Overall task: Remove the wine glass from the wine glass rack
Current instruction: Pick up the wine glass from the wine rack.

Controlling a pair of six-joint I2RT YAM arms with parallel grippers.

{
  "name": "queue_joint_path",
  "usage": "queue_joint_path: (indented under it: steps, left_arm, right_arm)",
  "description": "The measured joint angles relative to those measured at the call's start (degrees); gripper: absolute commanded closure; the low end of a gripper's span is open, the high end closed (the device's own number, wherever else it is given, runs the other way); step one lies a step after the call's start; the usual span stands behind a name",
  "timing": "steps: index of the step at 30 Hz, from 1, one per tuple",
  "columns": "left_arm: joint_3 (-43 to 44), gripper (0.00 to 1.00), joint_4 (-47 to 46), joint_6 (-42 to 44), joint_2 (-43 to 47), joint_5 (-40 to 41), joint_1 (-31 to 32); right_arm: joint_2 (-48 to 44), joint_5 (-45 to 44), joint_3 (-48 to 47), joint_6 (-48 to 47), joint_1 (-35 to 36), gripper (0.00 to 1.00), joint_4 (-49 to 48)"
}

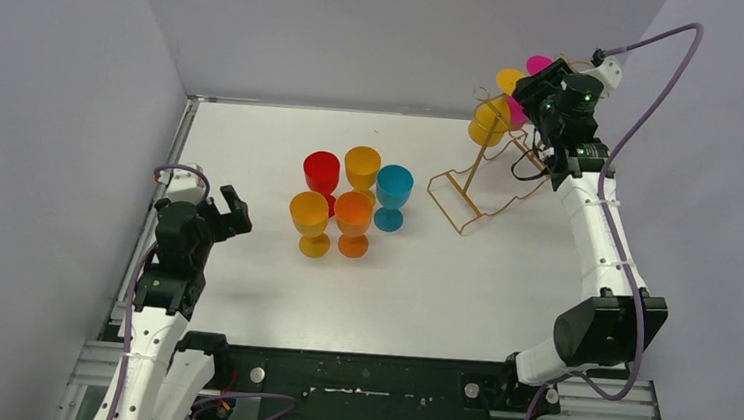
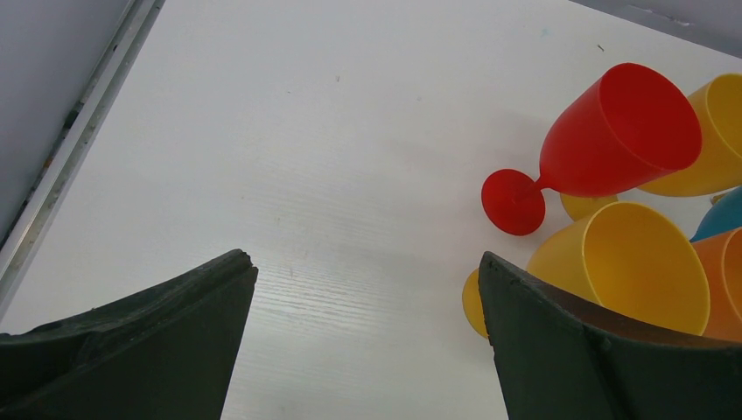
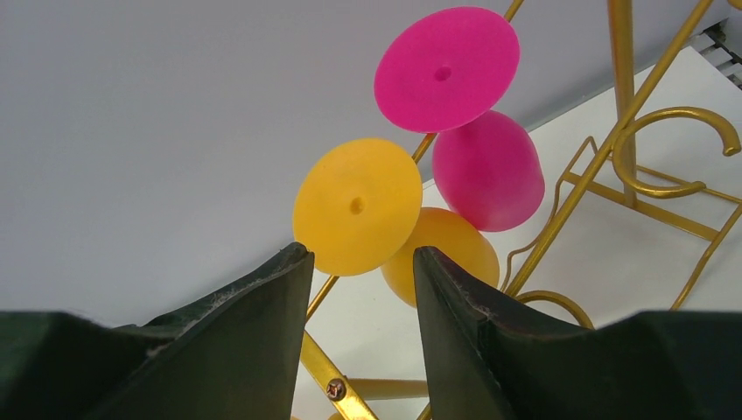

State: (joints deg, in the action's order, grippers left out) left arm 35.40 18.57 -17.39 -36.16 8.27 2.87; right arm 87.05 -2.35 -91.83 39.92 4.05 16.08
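The gold wire wine glass rack [image 1: 470, 193] stands at the table's far right, seen close up as rack [image 3: 626, 105] in the right wrist view. A yellow wine glass [image 1: 488, 122] hangs upside down from it, beside a pink glass [image 3: 486, 171]. In the right wrist view the yellow wine glass's round foot [image 3: 357, 206] sits just beyond my right gripper [image 3: 360, 254], whose fingers stand apart on either side of the foot's lower edge with nothing between them. My right gripper [image 1: 530, 94] is up at the rack's top bar. My left gripper [image 1: 233, 209] stands wide open over bare table.
Several coloured glasses stand upright in a cluster mid-table: red [image 1: 321, 173], yellow [image 1: 361, 166], blue [image 1: 393, 194], orange [image 1: 353, 219]. The left wrist view shows the red glass [image 2: 612, 131] and a yellow one [image 2: 630, 262] close to my left gripper [image 2: 367, 258]. Grey walls enclose the table.
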Motion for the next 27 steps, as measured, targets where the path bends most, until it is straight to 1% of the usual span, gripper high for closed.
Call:
queue_joint_path:
  steps: [6,10,21,25,27]
  left_arm:
    - [-0.02,0.03,0.02,0.0,0.09,0.0,0.0]
    - [-0.02,0.03,0.0,0.0,0.11,0.0,0.0]
    - [-0.02,0.03,-0.02,0.0,0.11,-0.2,0.0]
    - [-0.02,0.03,-0.04,0.0,0.11,-0.22,0.0]
    - [-0.04,0.03,-0.02,0.0,0.11,-0.37,0.0]
  right_arm:
    - [2.4,-1.14,0.04,0.39,0.0,0.54,-1.51]
    - [3.61,-1.38,0.74,1.16,-0.13,0.53,-4.2]
    - [3.72,-0.35,3.02,3.96,-0.37,0.54,-9.77]
    - [3.82,-0.44,2.97,4.31,-0.52,0.55,-9.66]
    - [4.44,-0.42,1.95,4.24,-0.66,0.57,-8.79]
